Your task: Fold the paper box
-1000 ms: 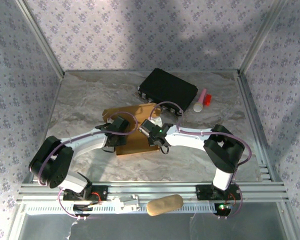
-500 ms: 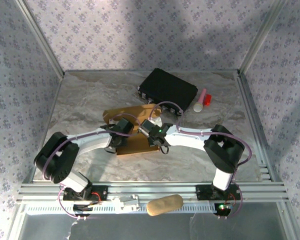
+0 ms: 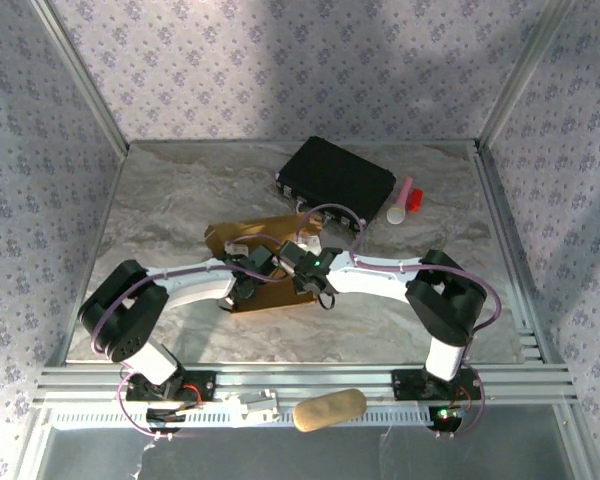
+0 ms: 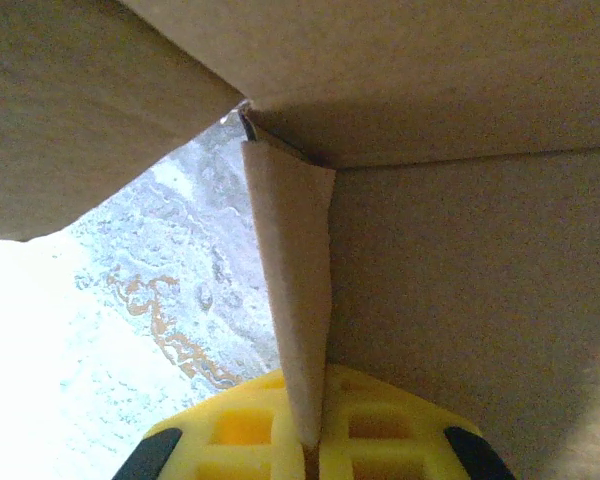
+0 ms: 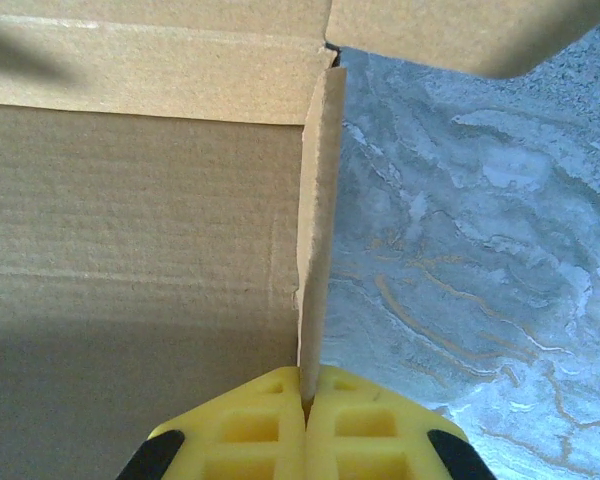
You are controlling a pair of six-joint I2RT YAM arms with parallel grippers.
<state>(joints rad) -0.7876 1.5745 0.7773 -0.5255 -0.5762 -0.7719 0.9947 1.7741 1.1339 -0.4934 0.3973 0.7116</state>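
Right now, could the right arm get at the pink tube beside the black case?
Probably not yet: the right gripper is shut on a flap of the paper box. Once it lets go, the pink tube lies on that arm's side, nothing between.

This is a robotics lab test cell rather than a lived-in room. A grey marble-patterned table (image 3: 160,200) is boxed in by flat wall panels covered in lilac floral print (image 3: 280,70). The panels meet at bare aluminium corner posts (image 3: 80,78). A slotted aluminium rail (image 3: 320,380) runs along the table's near edge. Two white-and-black robot arms (image 3: 195,280) are bolted to the rail, with purple cables (image 3: 493,290) looping along their joints.
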